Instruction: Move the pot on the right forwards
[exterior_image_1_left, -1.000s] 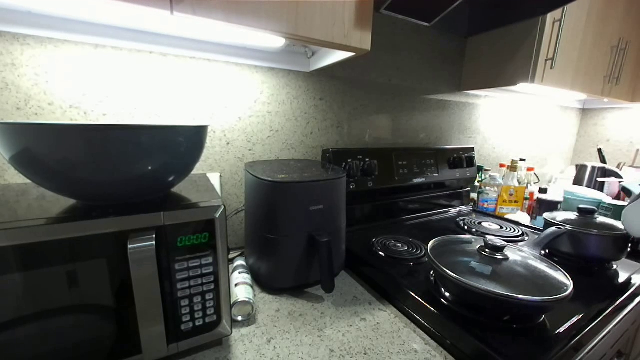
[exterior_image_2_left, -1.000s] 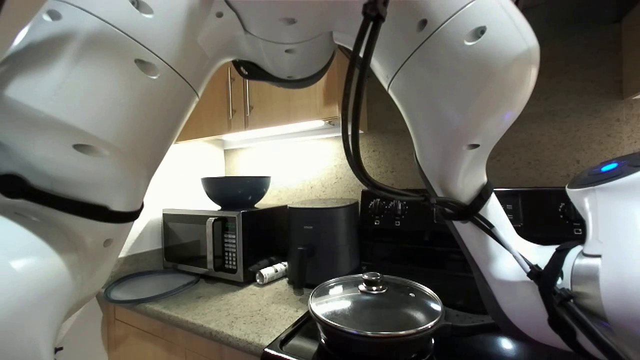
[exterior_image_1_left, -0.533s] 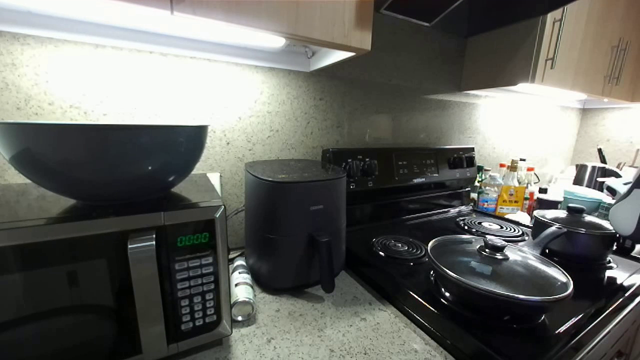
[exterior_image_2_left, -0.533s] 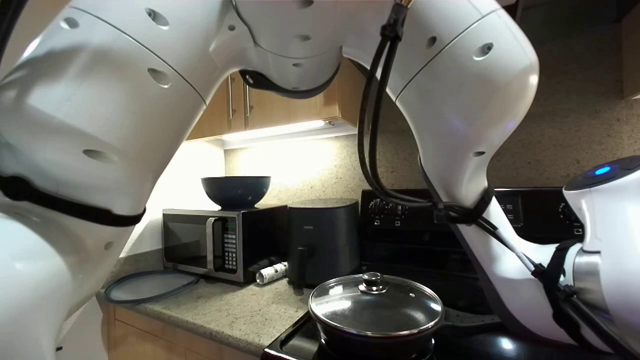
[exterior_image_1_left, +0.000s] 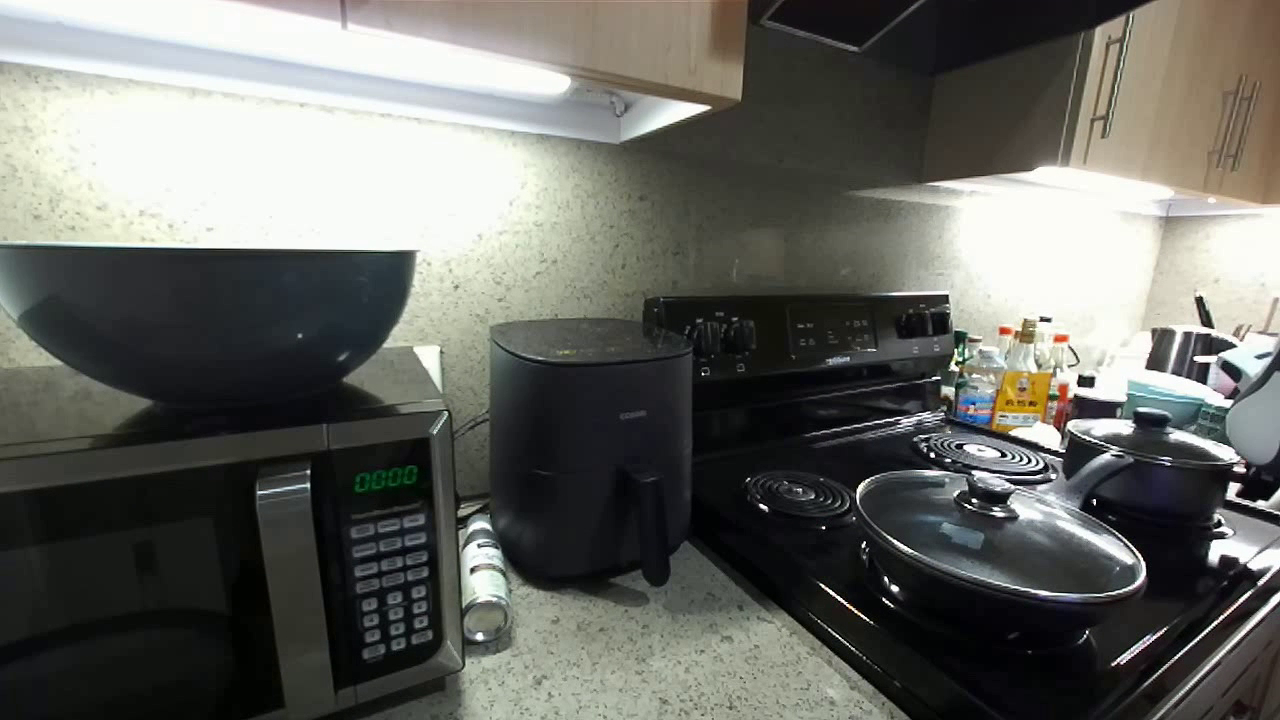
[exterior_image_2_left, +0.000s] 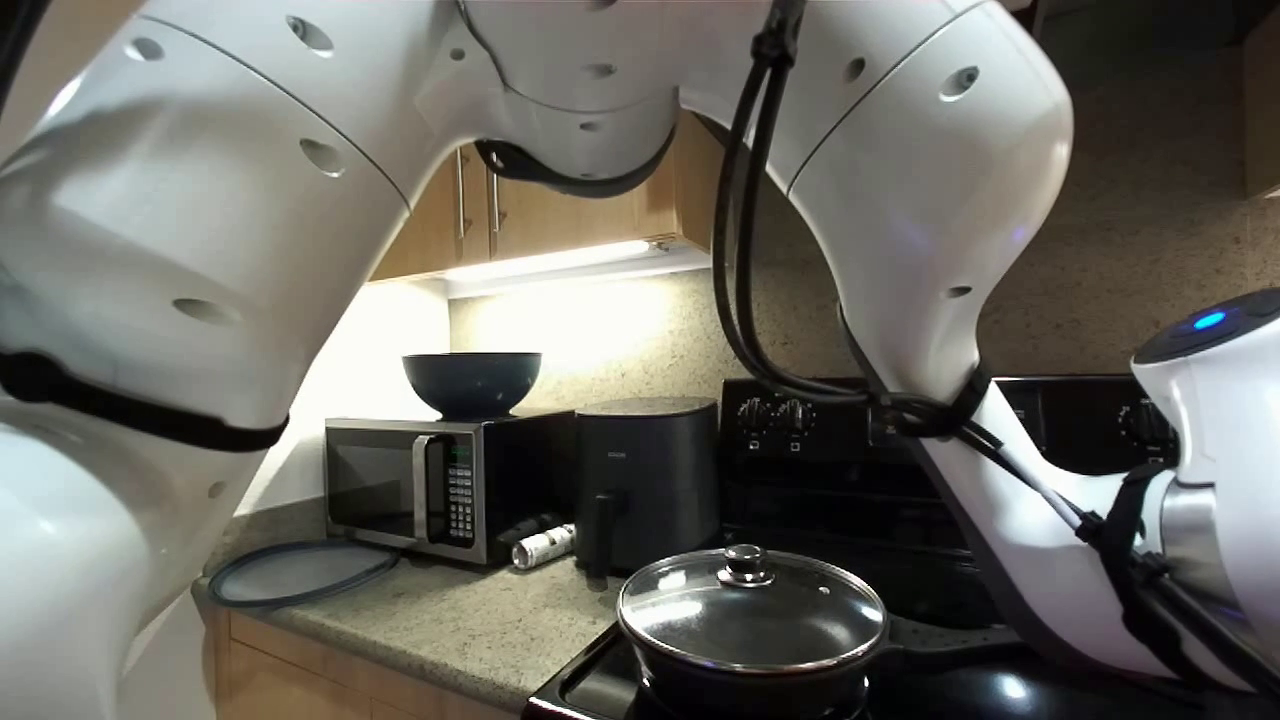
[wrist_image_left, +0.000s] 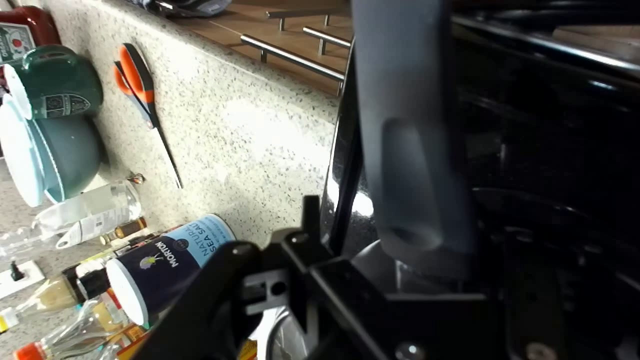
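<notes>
The pot (exterior_image_1_left: 1150, 480), small, dark and lidded with a knob, sits toward the right of the stove in an exterior view. Its straight dark handle (wrist_image_left: 415, 150) rises through the wrist view, blurred. My gripper (wrist_image_left: 420, 240) stands open around that handle. A gap shows between the handle and the left of its fingers (wrist_image_left: 311, 215); the opposite finger is lost in dark shadow. Only a sliver of the gripper and white wrist shows at the right edge of an exterior view, beside the pot.
A wide black pan (exterior_image_1_left: 1000, 560) with a glass lid is in front of the pot, its handle (exterior_image_1_left: 1095, 478) reaching close to it. Bottles (exterior_image_1_left: 1022, 390) stand beyond the stove. A salt canister (wrist_image_left: 170, 265) and scissors (wrist_image_left: 137, 80) lie along the counter side. An air fryer (exterior_image_1_left: 590, 450) is left of the stove.
In an exterior view the pot shifted left during the first half second, then stayed put. Since then my arm has drawn slightly up and to the right, away from it.
</notes>
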